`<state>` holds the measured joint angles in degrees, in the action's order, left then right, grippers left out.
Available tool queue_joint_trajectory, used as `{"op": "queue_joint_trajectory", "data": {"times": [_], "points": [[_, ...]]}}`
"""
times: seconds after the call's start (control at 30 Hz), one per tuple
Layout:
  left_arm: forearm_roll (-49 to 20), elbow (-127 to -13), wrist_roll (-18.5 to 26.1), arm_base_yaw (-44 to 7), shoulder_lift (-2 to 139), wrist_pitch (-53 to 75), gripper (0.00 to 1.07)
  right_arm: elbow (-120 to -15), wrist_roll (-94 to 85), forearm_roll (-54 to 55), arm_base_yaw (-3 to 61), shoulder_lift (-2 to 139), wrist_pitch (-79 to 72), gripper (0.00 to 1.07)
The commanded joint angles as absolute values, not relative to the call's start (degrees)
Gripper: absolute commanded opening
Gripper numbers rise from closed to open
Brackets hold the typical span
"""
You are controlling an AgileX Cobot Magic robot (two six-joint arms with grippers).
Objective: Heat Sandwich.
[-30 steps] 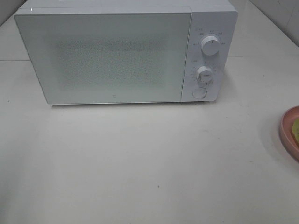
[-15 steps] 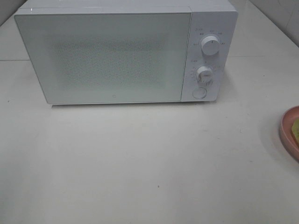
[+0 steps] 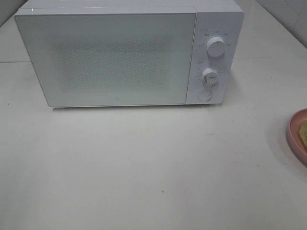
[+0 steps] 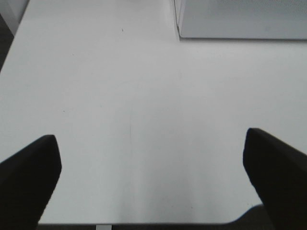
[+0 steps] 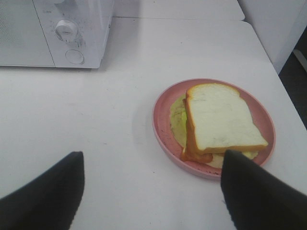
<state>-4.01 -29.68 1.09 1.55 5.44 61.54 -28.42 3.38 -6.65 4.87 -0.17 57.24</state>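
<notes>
Both grippers stood with jaws spread and nothing between them. Ahead of the left gripper [image 4: 148,182] lay only bare table [image 4: 144,96] and a corner of the microwave [image 4: 240,19], door closed. The sandwich [image 5: 218,122] lay on the pink plate [image 5: 163,124] just ahead of the right gripper [image 5: 153,191], the nearer one, its long side running away from the fingers. Against the earlier frames, nothing had visibly shifted.

- I see soft, even overhead light; the microwave [image 3: 129,52] casts a faint shadow on the bench [image 3: 144,167].
- My overhead view looks slightly grainy.
</notes>
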Motion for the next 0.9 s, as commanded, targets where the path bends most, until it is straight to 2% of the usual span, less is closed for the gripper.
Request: {"op": "queue_joint_trajectory", "data": {"times": [0.03,0.9], "points": [[-4.3,-29.62,1.09,2.81,-0.97,61.42,0.98,-28.3,3.04,-6.88,4.64,-1.83,57.12,0.75],[-4.3,-29.62,1.09,2.81,-1.2,61.42,0.98,-28.3,3.09,-6.93,4.64,-1.83,57.12,0.75]]}}
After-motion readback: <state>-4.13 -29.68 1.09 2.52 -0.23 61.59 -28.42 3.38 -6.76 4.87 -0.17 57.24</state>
